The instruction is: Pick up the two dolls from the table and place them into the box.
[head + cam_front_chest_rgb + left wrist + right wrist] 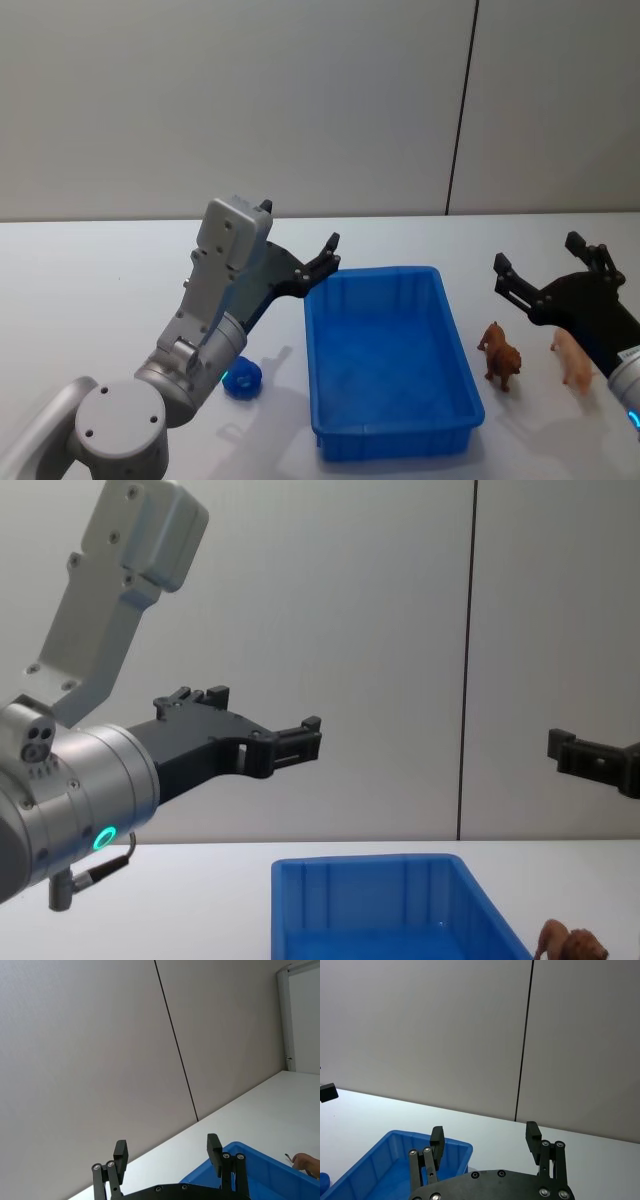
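In the head view, the box is sitting on the table at 6 o'clock. The reddish-brown doll is standing just beside it at its 3 o'clock, and the pink doll is standing at that doll's 3 o'clock. The left gripper is hovering at the box's 10 o'clock and the right gripper at the dolls' 12 o'clock, both with fingers apart and holding nothing. In each wrist view, the 2 fingers are standing wide, with a box corner beyond. In the chest view, the left gripper is hanging well above the box and the reddish-brown doll is showing at 5 o'clock.
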